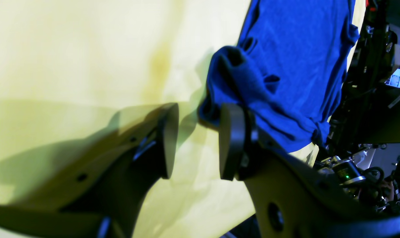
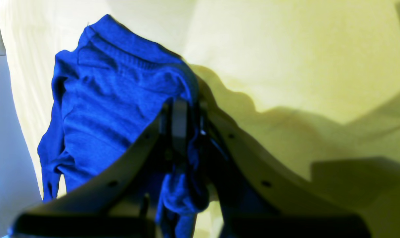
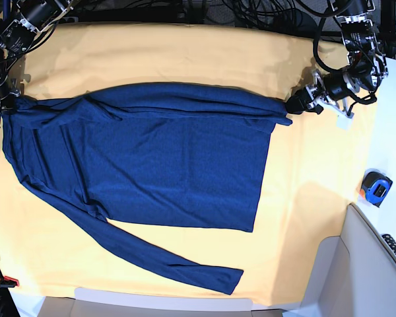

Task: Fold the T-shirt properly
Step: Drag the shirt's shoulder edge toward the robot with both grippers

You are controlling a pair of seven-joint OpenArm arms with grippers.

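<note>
Right gripper point(image 2: 183, 132) is clamped shut on a bunched edge of the T-shirt point(image 3: 152, 165) at the base view's far left. Left gripper point(image 1: 198, 138), at upper right there, stands parted and holds nothing, one pad touching the hem. For a clean fold, I'd keep that far edge taut and level. The shirt lies spread mid-frame on the yellow cloth point(image 3: 303, 198), dark blue, one sleeve trailing toward the bottom.

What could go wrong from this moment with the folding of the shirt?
1. The left gripper stands open with the T-shirt edge only at one finger, so that corner may drop or bunch.
2. The right gripper is shut on a thick wad of cloth; pulling could drag the whole shirt askew.
3. One sleeve lies spread over the yellow table cloth and may trail outside the fold.
</note>
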